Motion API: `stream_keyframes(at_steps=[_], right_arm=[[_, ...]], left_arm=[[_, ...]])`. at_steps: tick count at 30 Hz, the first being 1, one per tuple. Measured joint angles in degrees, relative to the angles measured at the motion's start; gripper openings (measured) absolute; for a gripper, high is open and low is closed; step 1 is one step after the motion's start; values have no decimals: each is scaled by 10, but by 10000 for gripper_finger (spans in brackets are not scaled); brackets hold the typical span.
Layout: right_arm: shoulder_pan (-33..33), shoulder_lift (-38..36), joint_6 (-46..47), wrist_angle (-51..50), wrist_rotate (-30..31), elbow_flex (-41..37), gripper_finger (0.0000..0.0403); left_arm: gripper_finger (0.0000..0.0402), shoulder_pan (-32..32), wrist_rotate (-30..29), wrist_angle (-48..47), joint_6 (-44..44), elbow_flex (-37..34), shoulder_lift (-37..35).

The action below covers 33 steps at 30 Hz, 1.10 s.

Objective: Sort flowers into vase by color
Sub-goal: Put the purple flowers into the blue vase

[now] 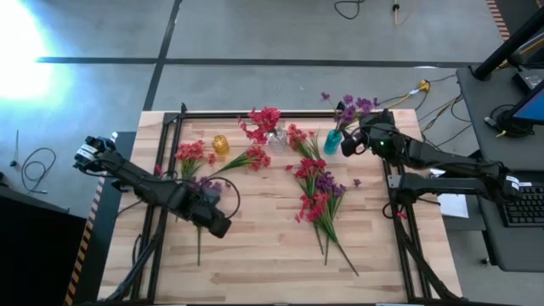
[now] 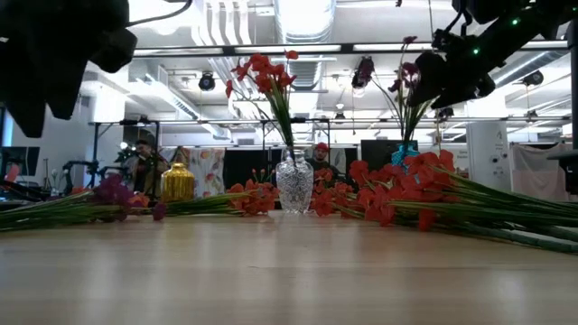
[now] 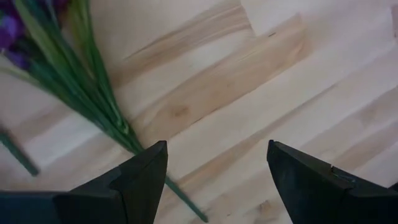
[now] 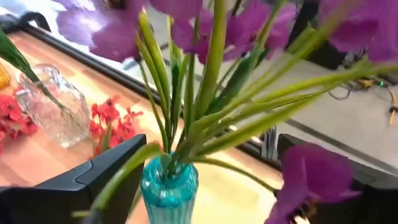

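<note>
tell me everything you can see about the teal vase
The teal vase is small, translucent blue-green and ribbed, glass by the look of it. It stands upright on the wooden table near its far edge, right of the clear vase. It holds purple flowers, their green stems fanning out of its narrow neck. The right gripper sits close beside it, fingers open on either side in the wrist view; no contact is visible.

Light: bright ceiling lamps (image 2: 302, 18) overhead.
Glare: white patch on floor (image 1: 17, 51), far left.
Blur: purple flowers (image 4: 186, 25) near right wrist camera.
</note>
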Motion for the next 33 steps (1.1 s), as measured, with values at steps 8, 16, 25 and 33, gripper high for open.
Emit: stream_keyframes(at_steps=[8, 16, 25, 33], right_arm=[[0, 0, 42, -68, -12, 22, 354], [0, -1, 123, -191, -102, 65, 354], [36, 0, 193, -277, -122, 85, 354], [75, 0, 227, -276, -123, 84, 354]], left_arm=[[262, -11, 0, -29, -55, 0, 0], [262, -12, 58, -37, -58, 0, 0], [262, -15, 78, -37, -120, 0, 1], [262, -30, 19, -41, -144, 0, 1]])
